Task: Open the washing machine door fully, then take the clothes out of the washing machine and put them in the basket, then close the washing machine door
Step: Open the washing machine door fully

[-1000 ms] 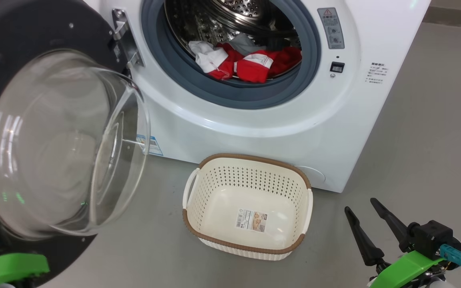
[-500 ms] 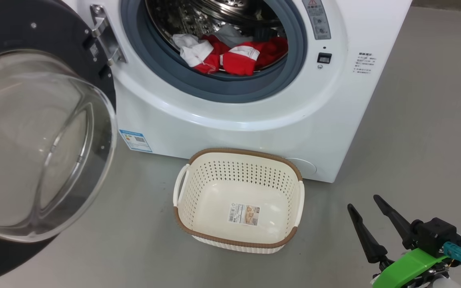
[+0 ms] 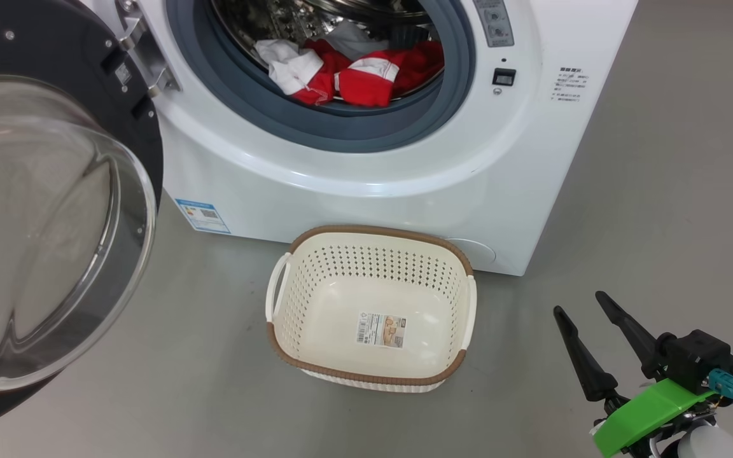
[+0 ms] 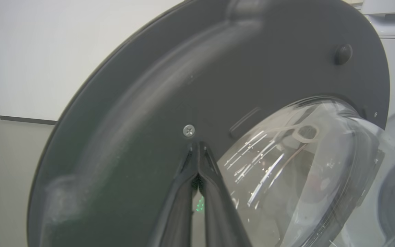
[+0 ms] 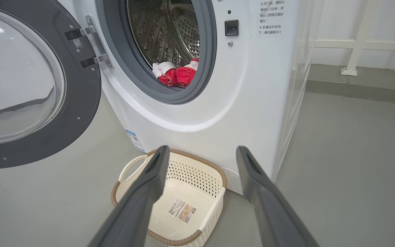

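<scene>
The white washing machine point(image 3: 354, 191) stands with its round door point(image 3: 55, 57) swung out to the left, the clear glass bowl point(image 3: 42, 229) bulging toward me. Red and white clothes point(image 3: 347, 70) lie at the front of the steel drum. On the floor before the machine sits the cream basket point(image 3: 376, 229), with only a paper label inside. My left gripper point(image 4: 195, 144) is shut, its tips right at the dark inner face of the door point(image 4: 149, 103), just below a screw. My right gripper point(image 3: 578, 304) hangs open right of the basket point(image 5: 197, 175), holding nothing.
Grey floor point(image 3: 659, 191) spreads to the right of the machine. A white railing point(image 5: 355, 44) runs along the wall behind the washing machine point(image 5: 252, 103). The door point(image 5: 81, 113) takes up the space to the machine's left.
The head camera has shifted, so the machine sits further left and higher in view. The door has swung wider open to the left. My right gripper has kept its place.
</scene>
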Tool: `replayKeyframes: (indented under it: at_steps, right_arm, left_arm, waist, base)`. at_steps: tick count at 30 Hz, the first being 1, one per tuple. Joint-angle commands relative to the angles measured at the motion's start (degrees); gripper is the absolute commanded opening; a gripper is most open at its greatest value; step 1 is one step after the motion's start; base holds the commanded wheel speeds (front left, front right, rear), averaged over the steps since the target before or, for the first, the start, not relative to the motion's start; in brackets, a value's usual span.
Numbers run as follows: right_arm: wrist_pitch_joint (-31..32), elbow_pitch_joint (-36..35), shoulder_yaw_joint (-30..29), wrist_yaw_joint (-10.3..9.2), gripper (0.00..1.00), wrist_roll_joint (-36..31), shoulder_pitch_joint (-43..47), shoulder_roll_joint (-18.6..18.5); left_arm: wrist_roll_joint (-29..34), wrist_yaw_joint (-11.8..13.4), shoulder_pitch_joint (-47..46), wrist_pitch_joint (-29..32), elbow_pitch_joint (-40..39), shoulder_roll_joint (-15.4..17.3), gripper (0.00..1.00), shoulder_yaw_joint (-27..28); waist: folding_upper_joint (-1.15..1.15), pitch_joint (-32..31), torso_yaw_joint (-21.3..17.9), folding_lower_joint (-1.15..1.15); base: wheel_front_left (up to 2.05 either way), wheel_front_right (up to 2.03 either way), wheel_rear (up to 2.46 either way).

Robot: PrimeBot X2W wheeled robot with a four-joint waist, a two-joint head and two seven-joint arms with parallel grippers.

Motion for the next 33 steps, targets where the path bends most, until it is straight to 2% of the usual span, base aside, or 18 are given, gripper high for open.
replayKeyframes:
  at_steps: [1, 10, 22, 28, 30, 33]
  right_arm:
    - [-0.5, -1.3, 1.0, 0.42, 1.0, 0.2, -1.2, -0.8]
    - [-0.5, -1.1, 1.0, 0.42, 1.0, 0.0, -0.9, -0.5]
    - [-0.5, -0.8, 0.5, 0.42, 1.0, -0.4, 1.1, 0.8]
    - [-0.5, -0.8, -0.3, 0.42, 1.0, -0.1, 2.0, 1.3]
    - [-0.5, -0.8, -0.9, 0.42, 1.0, 0.1, 2.5, 1.4]
    - [-0.5, -0.9, -1.7, 0.42, 1.0, 0.1, 3.4, 1.5]
  left_arm:
    - [1.3, -0.6, -1.6, -0.3, -0.2, 3.7, 0.0, 2.3]
    - [2.5, -3.7, -1.0, -0.3, 0.1, 3.0, 0.0, 2.7]
    - [3.2, -5.8, 6.1, -0.3, -6.9, -2.8, 0.02, 0.1]
    - [2.5, -5.9, 10.9, -0.3, -12.1, -4.7, 0.11, -6.0]
    - [1.0, -5.9, 13.4, -0.3, -14.7, -4.9, 0.26, -10.9]
    - [-0.5, -5.9, 17.6, -0.3, -17.8, -5.0, 0.39, -16.0]
  waist:
    - [0.0, -0.2, -0.2, 0.0]
    - [0.0, -1.4, -0.2, 0.0]
    - [0.0, -5.7, -0.2, 0.0]
    - [0.0, -6.7, -0.9, 0.0]
    - [0.0, -7.2, -1.2, 0.0]
    - [0.0, -7.6, -1.8, 0.0]
  base:
    - [0.0, 0.0, 0.0]
    - [0.0, 0.0, 0.0]
    - [0.0, 0.0, 0.0]
    - [0.0, 0.0, 0.0]
    - [0.0, 0.0, 0.0]
    - [0.0, 0.0, 0.0]
